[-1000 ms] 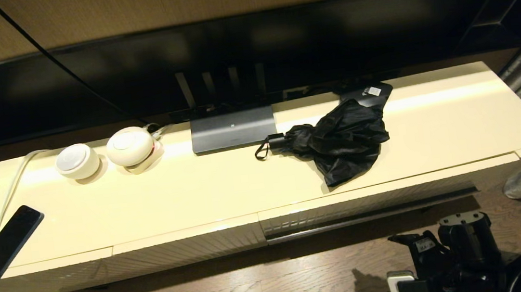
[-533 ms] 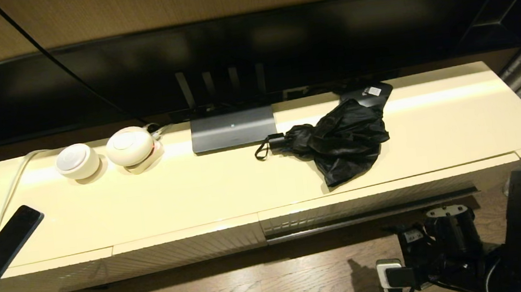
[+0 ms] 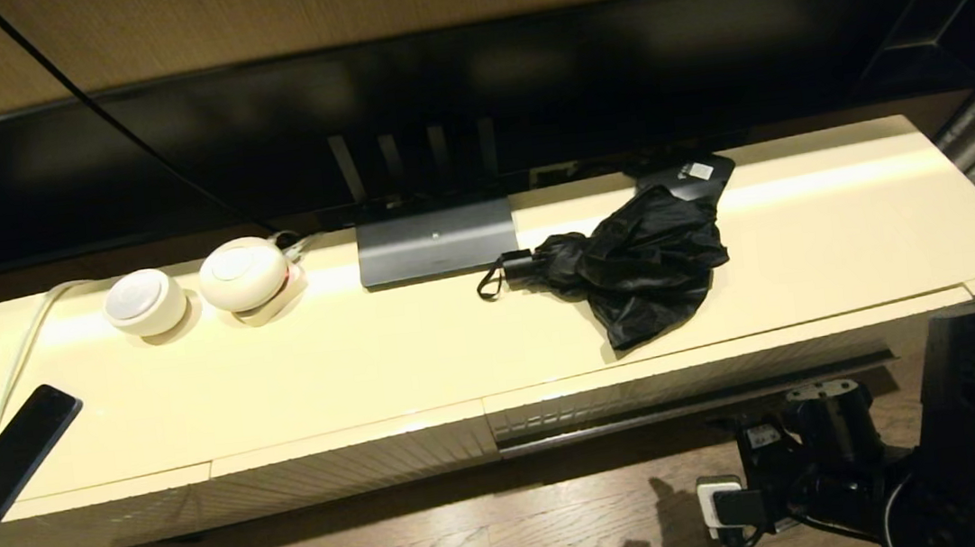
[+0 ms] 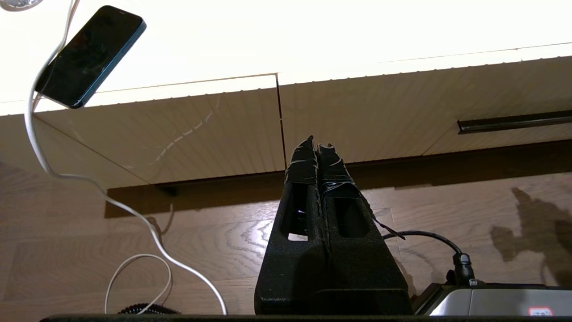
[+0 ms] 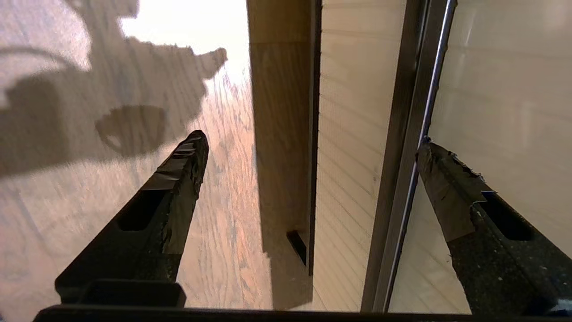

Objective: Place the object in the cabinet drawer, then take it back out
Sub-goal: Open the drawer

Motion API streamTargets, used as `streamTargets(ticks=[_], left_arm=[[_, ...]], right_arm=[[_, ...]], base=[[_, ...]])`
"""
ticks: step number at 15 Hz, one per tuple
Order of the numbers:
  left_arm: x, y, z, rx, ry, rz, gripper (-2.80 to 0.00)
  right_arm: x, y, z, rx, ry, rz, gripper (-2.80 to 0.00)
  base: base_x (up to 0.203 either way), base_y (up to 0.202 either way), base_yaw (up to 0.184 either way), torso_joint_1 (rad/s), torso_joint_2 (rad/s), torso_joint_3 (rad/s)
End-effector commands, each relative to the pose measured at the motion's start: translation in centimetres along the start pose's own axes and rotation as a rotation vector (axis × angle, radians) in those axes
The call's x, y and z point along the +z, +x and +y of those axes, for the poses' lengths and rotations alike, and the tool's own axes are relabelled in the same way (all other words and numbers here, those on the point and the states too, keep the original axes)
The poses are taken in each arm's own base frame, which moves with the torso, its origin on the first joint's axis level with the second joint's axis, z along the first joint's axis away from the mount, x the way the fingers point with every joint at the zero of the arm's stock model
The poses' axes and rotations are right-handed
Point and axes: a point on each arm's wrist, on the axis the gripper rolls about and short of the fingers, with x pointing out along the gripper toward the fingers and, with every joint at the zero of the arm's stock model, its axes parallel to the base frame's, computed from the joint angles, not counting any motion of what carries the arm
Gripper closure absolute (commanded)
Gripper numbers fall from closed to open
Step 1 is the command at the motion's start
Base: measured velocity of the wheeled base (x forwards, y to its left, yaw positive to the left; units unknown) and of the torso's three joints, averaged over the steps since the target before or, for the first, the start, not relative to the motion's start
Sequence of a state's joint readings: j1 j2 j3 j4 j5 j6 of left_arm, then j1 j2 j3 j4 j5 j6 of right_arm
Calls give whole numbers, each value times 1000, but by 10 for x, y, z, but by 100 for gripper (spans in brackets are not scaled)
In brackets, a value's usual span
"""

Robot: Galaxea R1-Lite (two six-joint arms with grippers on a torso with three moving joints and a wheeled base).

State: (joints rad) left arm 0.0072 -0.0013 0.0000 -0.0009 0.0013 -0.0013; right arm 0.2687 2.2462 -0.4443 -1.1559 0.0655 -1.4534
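Nothing done yet, going by how things lie: drawer (image 3: 689, 384) shut, umbrella (image 3: 631, 263) on top of the cabinet (image 3: 371, 367), every step left: open, drop it in, close or not, pull it out again.

Left to right along the cabinet top: phone (image 3: 15, 453) at the left end on its white cable (image 3: 9, 378), two round white pucks (image 3: 146, 300) behind it, grey router at mid-cabinet, then the umbrella just right of the router, near the cabinet's front edge above the drawer. Small black box (image 3: 694, 172) with a white label sits at the umbrella's back, touching or close; can't tell which.

Umbrella: black, collapsed but not strapped, glossy fabric in loose folds spilling toward the front edge. Short handle and wrist loop point left toward the router. Floppy; I'd go for the handle end, the fabric will slip.

My left gripper (image 4: 316, 147): fingers pressed together, empty, parked low in front of the cabinet's left panels.

My right gripper (image 5: 313, 170): fingers wide apart, empty, low in front of the drawer, straddling its dark lower strip. Judging I'm lining up for the pull.
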Motion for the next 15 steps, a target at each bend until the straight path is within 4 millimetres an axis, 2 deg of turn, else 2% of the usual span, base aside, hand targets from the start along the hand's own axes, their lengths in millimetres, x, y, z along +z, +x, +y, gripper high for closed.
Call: streamTargets(ticks=[1, 15], left_arm=[[-1, 0, 0, 1, 0, 4, 0], [-1, 0, 0, 1, 0, 5, 0]], right_arm=[[-2, 9, -5, -17, -5, -9, -280], [-14, 46, -20, -75, 29, -53, -280]], base=[[0, 0, 0, 0, 0, 0], [0, 0, 0, 0, 0, 0]])
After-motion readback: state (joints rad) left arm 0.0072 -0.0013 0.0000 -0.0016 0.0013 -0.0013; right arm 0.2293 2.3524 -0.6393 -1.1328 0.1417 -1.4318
